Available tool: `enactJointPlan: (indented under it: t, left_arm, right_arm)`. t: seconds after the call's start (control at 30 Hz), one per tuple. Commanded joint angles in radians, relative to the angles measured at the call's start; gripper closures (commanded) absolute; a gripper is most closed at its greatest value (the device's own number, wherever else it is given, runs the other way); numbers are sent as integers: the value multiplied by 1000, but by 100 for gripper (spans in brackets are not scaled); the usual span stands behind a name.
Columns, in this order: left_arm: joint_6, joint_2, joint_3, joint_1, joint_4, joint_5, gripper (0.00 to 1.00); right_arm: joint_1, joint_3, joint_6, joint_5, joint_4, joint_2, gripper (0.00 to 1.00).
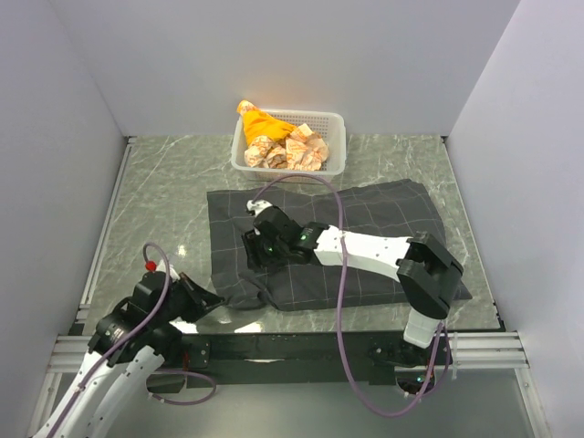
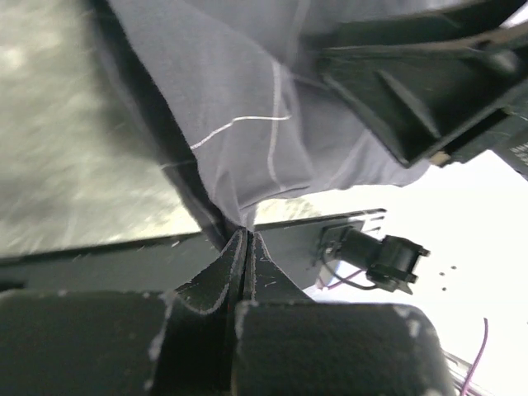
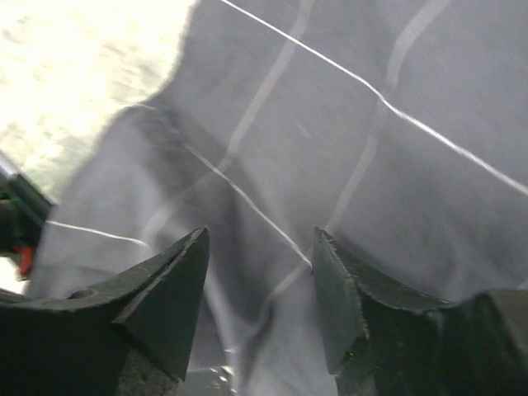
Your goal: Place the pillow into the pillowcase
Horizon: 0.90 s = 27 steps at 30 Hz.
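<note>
Nothing readable in any of my three feeds right now. No word, number, logo or label comes through clearly enough for me to make out, so I've got zero text to report here.

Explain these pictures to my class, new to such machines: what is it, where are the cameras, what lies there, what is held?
A left arm and a right arm, each with two gripping fingers, are bolted at the near edge of a table. The wide picture looks down from above; the others come from wrist cameras. On the table lies a dark checked pillowcase, with a white mesh basket of orange-and-white cloth bundles behind it. The left gripper is shut, pinching the pillowcase's near left corner. The right gripper hangs open over the fabric.
</note>
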<state>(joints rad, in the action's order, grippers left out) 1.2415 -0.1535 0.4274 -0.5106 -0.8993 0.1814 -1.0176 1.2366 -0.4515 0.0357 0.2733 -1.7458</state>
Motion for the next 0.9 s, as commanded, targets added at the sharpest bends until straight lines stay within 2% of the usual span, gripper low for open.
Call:
enactJointPlan:
  t: [0.0,0.13,0.23,0.37,0.47,0.57,0.67,0.73,0.87]
  left_arm:
    - [30,49,79,-3,-160,-36,99]
    - [58,75,148,-3,-251,-71,99]
    - [38,40,212,-3,-279,-102,96]
    - [-19,-36,276,-3,-312,-120,79]
    - [-24,-67,290,-2,-294,-123,70]
    - [-10,-90,275,-2,-230,-117,70]
    - [10,-133,199,-2,-87,-88,74]
    - [15,-179,133,-3,64,-79,77]
    - [16,-395,67,-6,351,-53,87]
  right_arm:
    - [7,-57,-30,-95,0,89,38]
    - [40,-141,-59,-117,-8,152,37]
    - [65,-186,-67,-148,7,164,35]
    - [111,-282,-81,-120,-35,204,35]
    - [123,-310,-79,-108,-49,227,35]
    - [122,-316,-70,-57,-62,258,33]
    - [100,-296,-76,-75,-45,302,30]
    - [97,-275,-78,-111,-11,330,30]
    - [99,-282,-96,-215,41,393,26]
